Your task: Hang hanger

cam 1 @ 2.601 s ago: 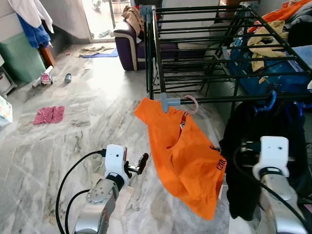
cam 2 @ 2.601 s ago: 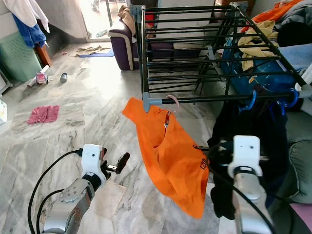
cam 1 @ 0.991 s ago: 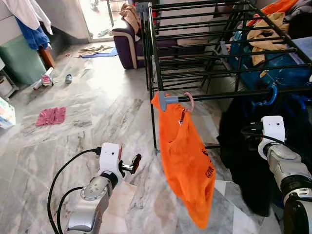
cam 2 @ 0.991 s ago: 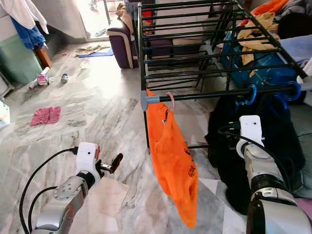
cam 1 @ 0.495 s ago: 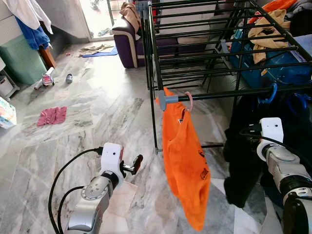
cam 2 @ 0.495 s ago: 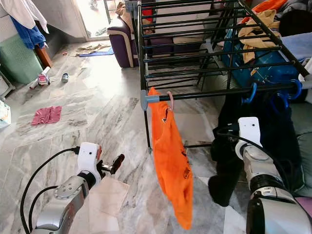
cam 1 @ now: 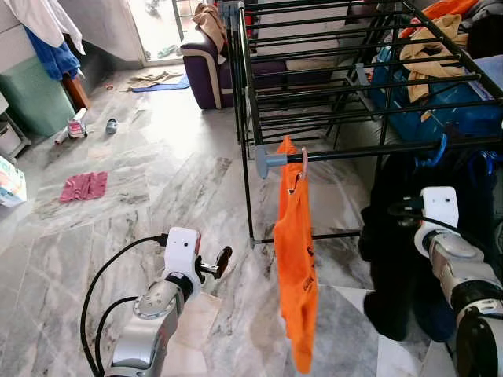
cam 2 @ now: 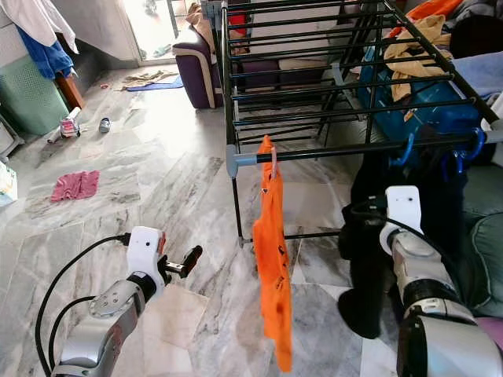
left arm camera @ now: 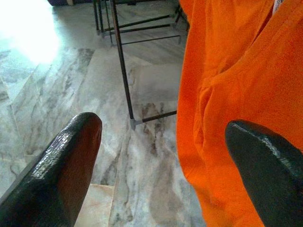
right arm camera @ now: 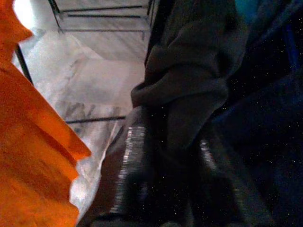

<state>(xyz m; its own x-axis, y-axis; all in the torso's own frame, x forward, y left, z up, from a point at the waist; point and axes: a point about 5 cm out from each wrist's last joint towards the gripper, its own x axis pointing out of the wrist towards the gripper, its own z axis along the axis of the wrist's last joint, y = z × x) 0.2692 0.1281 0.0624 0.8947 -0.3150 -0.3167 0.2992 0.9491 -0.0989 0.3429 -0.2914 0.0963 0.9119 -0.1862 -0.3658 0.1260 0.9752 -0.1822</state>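
**Light hanger, limp shirt: hold the stiff part, not the cloth**

Head views: the pink hanger (cam 1: 302,161) is hooked on the front rail of the drying rack (cam 1: 330,102), just beside the grey corner joint, and the orange shirt (cam 1: 296,251) hangs from it edge-on towards the marble floor (cam 1: 141,196). The left gripper (cam 1: 218,265) is low and to the left of the shirt, apart from it. The right gripper (cam 1: 401,210) is against the dark clothes (cam 1: 401,259) further along the rail.

Left wrist view: its two fingers (left arm camera: 61,165) are spread wide with nothing between them, the orange cloth just ahead.

Right wrist view: dark fabric and orange cloth crowd the picture; I cannot tell how those fingers stand.

The load looks light and swings easily. The cloth is soft and would slide, so the best hold is probably the rigid hanger neck below the hook.
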